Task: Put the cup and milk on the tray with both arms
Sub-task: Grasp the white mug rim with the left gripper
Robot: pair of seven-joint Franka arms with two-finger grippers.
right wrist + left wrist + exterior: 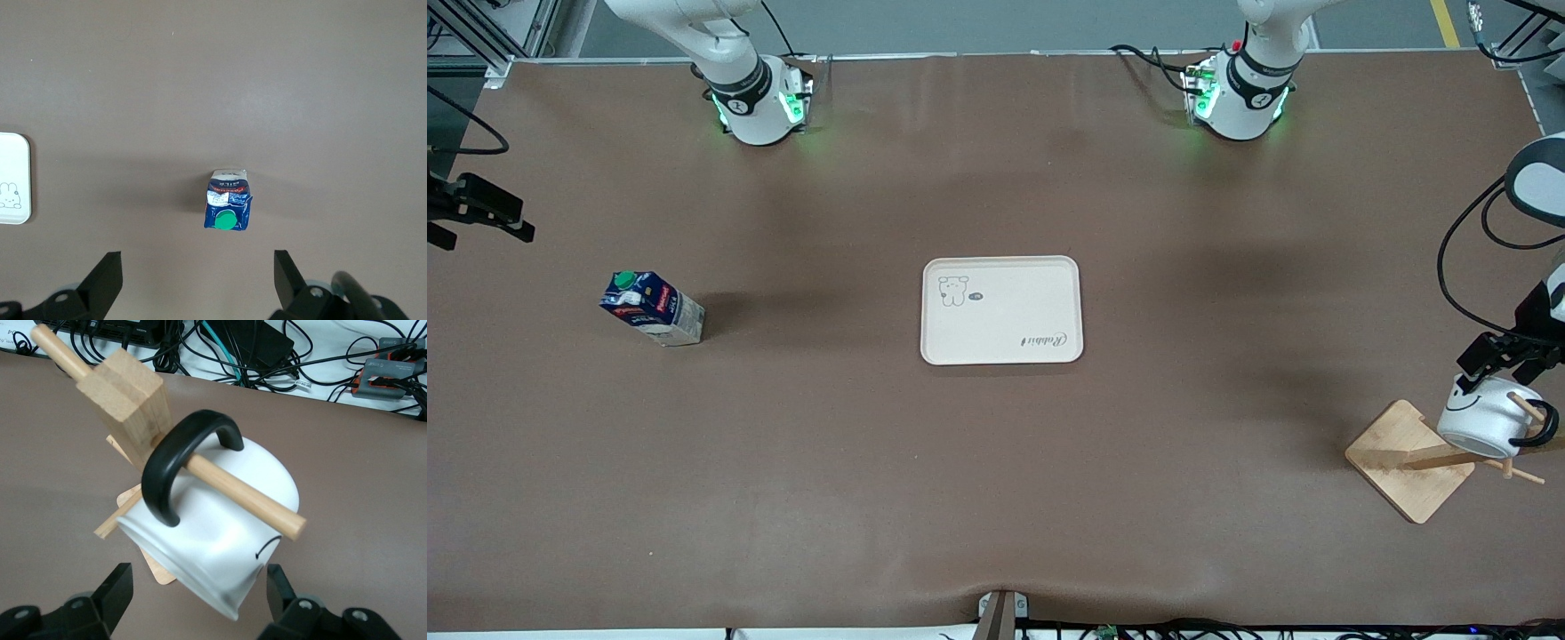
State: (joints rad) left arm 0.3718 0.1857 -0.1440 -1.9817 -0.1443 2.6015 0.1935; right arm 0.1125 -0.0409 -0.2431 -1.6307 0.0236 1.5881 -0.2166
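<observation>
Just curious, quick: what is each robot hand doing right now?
Left hand: open, around the white smiley mug on its wooden peg.
Right hand: open, above the blue milk carton.

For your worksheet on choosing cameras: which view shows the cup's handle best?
The left wrist view: the cup fills it, its black handle hooked over a rack peg. The front view shows the handle small at the frame's edge. The right wrist view shows no cup.
</observation>
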